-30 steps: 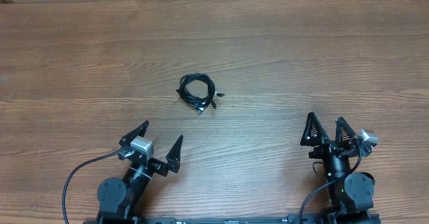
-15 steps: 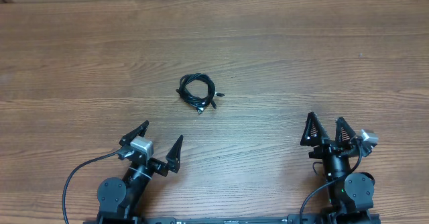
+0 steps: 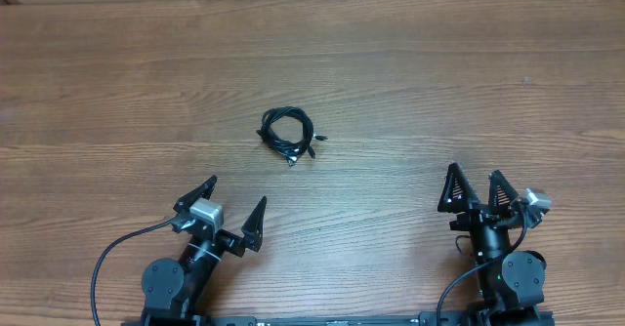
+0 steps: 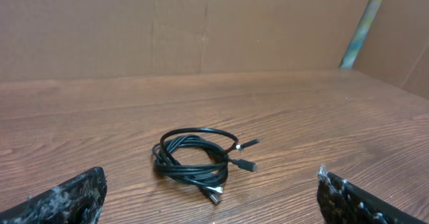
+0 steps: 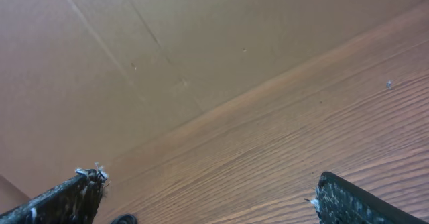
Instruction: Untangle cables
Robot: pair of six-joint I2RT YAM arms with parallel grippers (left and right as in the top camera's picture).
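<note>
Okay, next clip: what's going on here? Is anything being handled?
Nothing is being handled right now. The cables lie in a small coiled tangle near the middle of the table, silver-tipped plug ends sticking out. The left gripper and right gripper both sit back by the robot's edge of the table, jaws open, empty and clear of the tangle. The left wrist camera faces the bundle directly. Untangling has not begun.
</note>
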